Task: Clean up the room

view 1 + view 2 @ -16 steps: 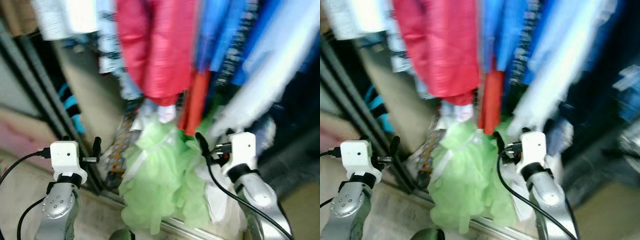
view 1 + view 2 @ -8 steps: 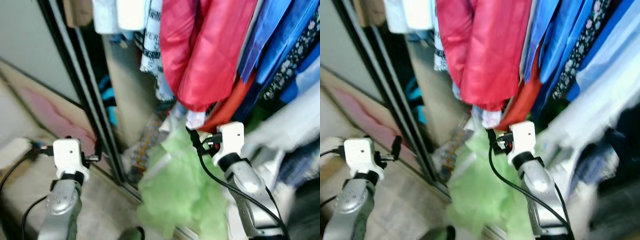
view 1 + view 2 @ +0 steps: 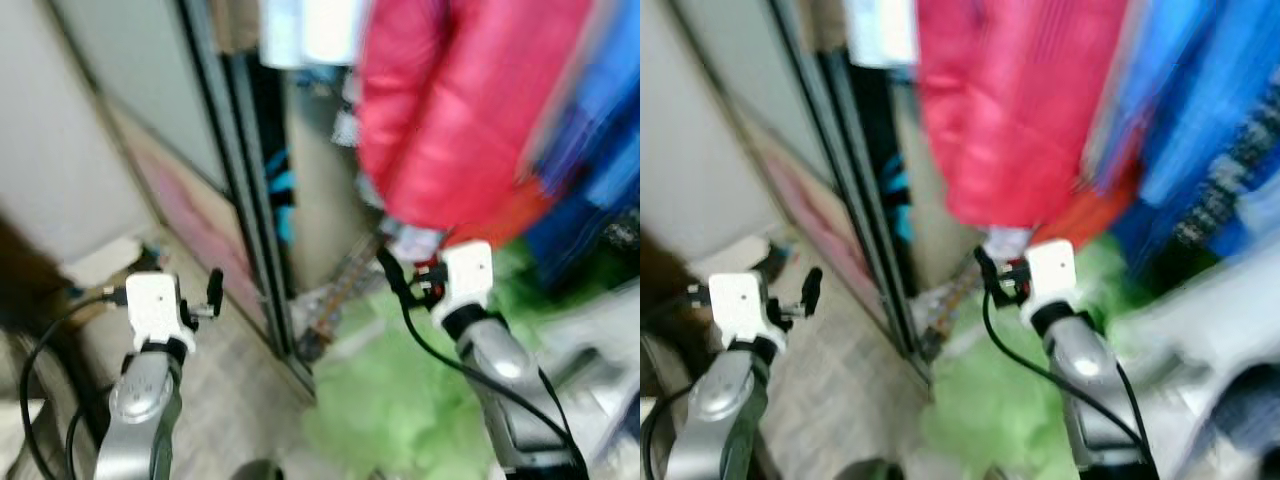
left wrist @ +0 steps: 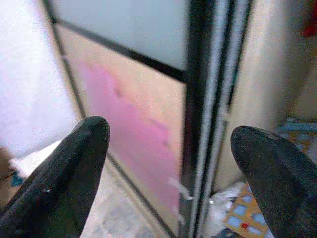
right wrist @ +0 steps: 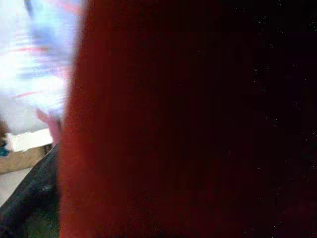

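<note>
A: Where does the left hand (image 4: 168, 148) sit?
B: Lower left of the head view, raised over the pale tiled floor (image 3: 225, 400). In its wrist view the two black fingers (image 4: 74, 168) stand released, wide apart, with the dark metal sliding-door frame (image 4: 210, 99) and a pink-and-frosted door panel (image 4: 129, 124) between them.

A: And the right hand (image 3: 392, 272)?
B: Centre of the frame, up against the hanging red jacket (image 3: 450, 110). Its wrist view is mostly dark red cloth, so I cannot tell whether it is released or clenched.

A: What needs tidying?
B: A heap of light green frilly fabric (image 3: 400, 400) lies on the closet floor, lower centre, below the jacket and blurred blue garments (image 3: 1210, 110). A patterned item (image 4: 247, 213) lies just past the door frame.
</note>
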`<state>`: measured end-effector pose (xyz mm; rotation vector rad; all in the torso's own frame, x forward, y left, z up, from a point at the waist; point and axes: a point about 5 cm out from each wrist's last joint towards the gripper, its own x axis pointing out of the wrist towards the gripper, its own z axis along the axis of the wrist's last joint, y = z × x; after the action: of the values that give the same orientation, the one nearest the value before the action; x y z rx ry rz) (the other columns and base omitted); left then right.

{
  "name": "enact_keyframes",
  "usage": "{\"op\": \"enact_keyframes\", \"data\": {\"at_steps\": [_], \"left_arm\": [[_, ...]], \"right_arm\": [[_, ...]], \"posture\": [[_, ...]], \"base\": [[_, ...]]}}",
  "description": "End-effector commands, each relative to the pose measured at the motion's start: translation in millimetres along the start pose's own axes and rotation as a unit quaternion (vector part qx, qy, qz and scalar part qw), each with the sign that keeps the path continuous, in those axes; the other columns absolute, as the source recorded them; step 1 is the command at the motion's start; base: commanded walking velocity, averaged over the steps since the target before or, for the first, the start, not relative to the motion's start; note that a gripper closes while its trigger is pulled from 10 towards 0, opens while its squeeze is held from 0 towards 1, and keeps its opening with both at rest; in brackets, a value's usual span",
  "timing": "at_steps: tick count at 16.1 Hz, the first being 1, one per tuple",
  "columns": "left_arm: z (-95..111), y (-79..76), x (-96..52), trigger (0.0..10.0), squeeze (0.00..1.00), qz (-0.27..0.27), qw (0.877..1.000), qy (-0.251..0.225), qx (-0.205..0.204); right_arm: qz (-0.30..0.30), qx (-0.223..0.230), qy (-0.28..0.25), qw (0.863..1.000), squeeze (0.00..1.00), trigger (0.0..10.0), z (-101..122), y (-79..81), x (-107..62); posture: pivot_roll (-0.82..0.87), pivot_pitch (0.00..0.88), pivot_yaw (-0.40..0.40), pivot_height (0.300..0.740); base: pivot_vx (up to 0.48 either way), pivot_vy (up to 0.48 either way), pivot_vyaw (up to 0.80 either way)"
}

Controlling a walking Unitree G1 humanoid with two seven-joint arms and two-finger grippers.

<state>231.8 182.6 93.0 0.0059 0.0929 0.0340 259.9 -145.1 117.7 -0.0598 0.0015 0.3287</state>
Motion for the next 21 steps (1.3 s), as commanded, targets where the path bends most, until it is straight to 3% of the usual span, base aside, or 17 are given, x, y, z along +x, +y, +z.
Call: {"op": "enact_keyframes", "data": {"at_steps": [1,8,10,14,18,21], "left_arm": [[0.4,4.8,0.4,10.0,0.0,0.01,1.0,0.004,0.002],[-0.4,5.2,-0.7,10.0,0.0,0.017,1.0,0.006,-0.006],[-1.1,4.7,-1.2,10.0,0.0,0.02,1.0,0.007,-0.009],[-0.3,6.3,-6.4,10.0,0.0,0.052,0.998,-0.004,-0.019],[1.2,4.5,-13.1,10.0,0.0,0.068,0.997,-0.014,-0.029],[-0.9,5.1,-10.9,10.0,0.0,0.069,0.997,-0.011,-0.022]], "right_arm": [[0.018,0.006,-0.004,1.0,0.0,10.0,1.4,7.5,4.5],[0.025,0.014,-0.009,1.0,0.0,10.0,5.6,10.6,11.9],[0.053,0.008,0.013,0.998,0.0,10.0,-2.5,21.0,12.8],[0.085,0.009,0.053,0.995,0.0,10.0,-13.2,23.6,23.5],[0.167,-0.036,0.07,0.983,0.0,10.0,-17.1,42.7,35.3],[0.145,-0.031,0.059,0.987,0.0,10.0,-15.4,36.3,36.7]], "posture": [[-0.09,0.0,0.005,0.74],[-0.09,0.0,0.0,0.74],[-0.08,0.0,-0.006,0.74],[-0.01,0.0,-0.076,0.74],[0.02,0.0,-0.115,0.74],[0.0,0.0,-0.092,0.74]], "base": [[0.0,0.0,0.8],[0.0,0.0,0.8],[0.0,0.0,0.8],[0.0,0.0,0.0],[0.0,0.0,0.0],[0.0,0.0,0.0]]}}
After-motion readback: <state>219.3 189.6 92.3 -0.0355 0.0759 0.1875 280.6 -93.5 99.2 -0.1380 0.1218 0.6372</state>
